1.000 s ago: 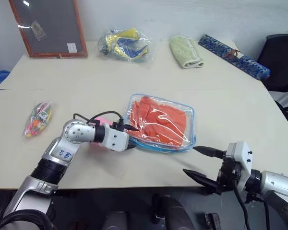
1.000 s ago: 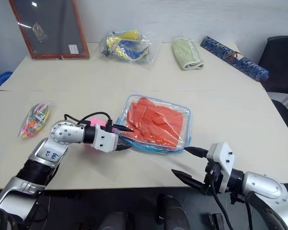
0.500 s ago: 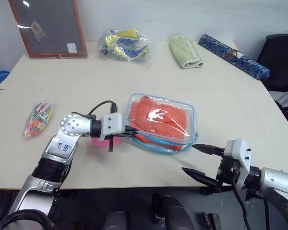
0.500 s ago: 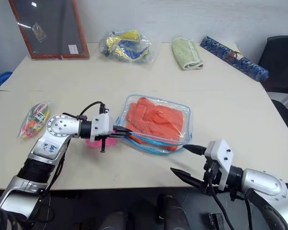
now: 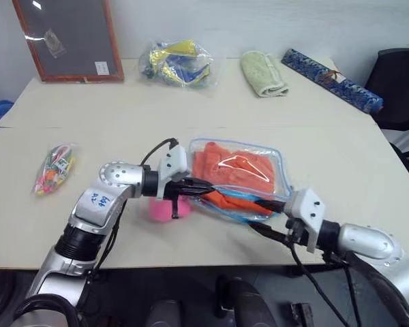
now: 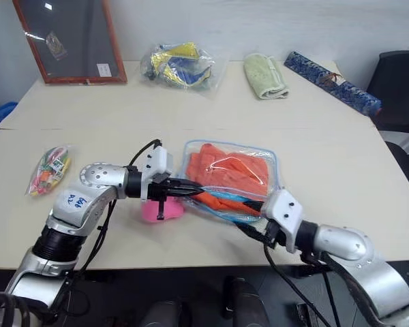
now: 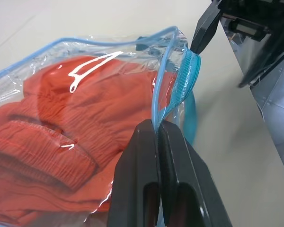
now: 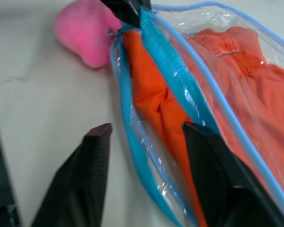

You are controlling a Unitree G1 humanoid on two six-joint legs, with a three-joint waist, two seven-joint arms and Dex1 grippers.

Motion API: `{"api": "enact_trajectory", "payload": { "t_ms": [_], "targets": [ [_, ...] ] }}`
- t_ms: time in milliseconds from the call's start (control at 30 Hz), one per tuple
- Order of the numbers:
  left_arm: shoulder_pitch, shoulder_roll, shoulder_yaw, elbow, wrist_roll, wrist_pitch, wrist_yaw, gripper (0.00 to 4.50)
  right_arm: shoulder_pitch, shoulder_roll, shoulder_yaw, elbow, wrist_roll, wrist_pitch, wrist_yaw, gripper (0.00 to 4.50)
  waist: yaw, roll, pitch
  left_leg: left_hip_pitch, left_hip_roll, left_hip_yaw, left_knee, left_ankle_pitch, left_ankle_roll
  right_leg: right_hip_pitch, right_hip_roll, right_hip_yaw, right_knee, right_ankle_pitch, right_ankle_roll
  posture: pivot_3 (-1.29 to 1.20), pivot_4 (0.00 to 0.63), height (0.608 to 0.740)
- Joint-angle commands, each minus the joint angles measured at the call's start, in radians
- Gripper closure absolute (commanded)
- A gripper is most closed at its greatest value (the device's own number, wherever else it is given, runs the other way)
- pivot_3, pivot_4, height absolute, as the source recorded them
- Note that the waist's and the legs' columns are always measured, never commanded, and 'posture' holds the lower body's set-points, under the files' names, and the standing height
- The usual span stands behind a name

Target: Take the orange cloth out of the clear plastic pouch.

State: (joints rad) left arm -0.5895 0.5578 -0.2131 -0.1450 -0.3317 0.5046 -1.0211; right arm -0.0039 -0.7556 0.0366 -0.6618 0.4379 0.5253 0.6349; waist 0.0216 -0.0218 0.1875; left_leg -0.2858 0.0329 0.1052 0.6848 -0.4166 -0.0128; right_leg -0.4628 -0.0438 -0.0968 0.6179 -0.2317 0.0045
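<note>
Cloth (image 5: 232, 167) sits inside our pouch (image 5: 276, 178) near the surface's front edge; left gripper (image 7: 157, 130) pinches its rim, right gripper (image 8: 146, 137) spread at the mouth.

- Pouch (image 5: 249, 178): clear glossy plastic, shiny creases, ribbed blue zipper edging.
- Cloth (image 7: 47, 127): soft matt orange fabric, stitched seams.
- Pompom (image 8: 87, 30): fluffy pink.
- Fingers (image 7: 146, 175): smooth black plastic.
- Tabletop (image 5: 191, 116): smooth, matt, beige.
</note>
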Motion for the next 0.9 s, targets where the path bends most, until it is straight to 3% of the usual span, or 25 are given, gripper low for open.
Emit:
{"api": "enact_trajectory", "payload": {
  "t_ms": [33,233,333,400,667,900],
  "targets": [
    [-0.021,0.000,0.005,-0.031,0.003,-0.004,0.002,4.50,-0.050,0.009,0.064,0.024,-0.108,-0.020,-0.030,2.67,0.000,0.000,0.000,0.000,0.000,0.000,0.000,0.000,0.000,0.000,0.000,0.000,0.000,0.000,0.000,0.00,0.150,0.740],
    [-0.027,-0.005,0.001,-0.020,0.013,-0.011,0.002,4.50,-0.112,0.026,0.178,0.124,-0.326,-0.097,-0.073,2.67,0.000,0.000,0.000,0.000,0.000,0.000,0.000,0.000,0.000,0.000,0.000,0.000,0.000,0.000,0.000,0.00,0.150,0.740],
    [-0.028,-0.007,0.000,-0.018,0.018,-0.014,-0.001,4.50,-0.132,0.049,0.201,0.144,-0.389,-0.095,-0.098,2.08,0.000,0.000,0.000,0.000,0.000,0.000,0.000,0.000,0.000,0.000,0.000,0.000,0.000,0.000,0.000,0.00,0.150,0.740],
    [-0.029,-0.009,0.001,-0.018,0.018,-0.014,-0.002,4.50,-0.141,0.061,0.208,0.152,-0.417,-0.090,-0.103,1.45,-0.001,0.000,0.000,-0.001,0.000,0.000,0.000,0.000,0.000,-0.001,0.000,0.000,0.000,0.000,0.000,0.00,0.150,0.740],
    [-0.028,-0.022,-0.008,-0.024,0.020,-0.019,-0.004,4.50,-0.187,0.122,0.209,0.201,-0.466,-0.067,-0.107,1.45,-0.003,0.000,0.000,-0.001,0.000,0.000,0.001,0.000,0.000,-0.001,0.000,0.000,0.000,0.000,0.000,0.00,0.150,0.740],
    [-0.035,-0.039,-0.008,-0.017,0.027,-0.021,0.001,4.50,-0.192,0.085,0.271,0.248,-0.581,-0.154,-0.072,1.45,-0.004,0.000,0.000,-0.001,0.000,0.000,0.001,0.000,0.000,-0.001,0.000,0.000,0.000,0.000,0.000,0.00,0.150,0.740]
  ]
}}
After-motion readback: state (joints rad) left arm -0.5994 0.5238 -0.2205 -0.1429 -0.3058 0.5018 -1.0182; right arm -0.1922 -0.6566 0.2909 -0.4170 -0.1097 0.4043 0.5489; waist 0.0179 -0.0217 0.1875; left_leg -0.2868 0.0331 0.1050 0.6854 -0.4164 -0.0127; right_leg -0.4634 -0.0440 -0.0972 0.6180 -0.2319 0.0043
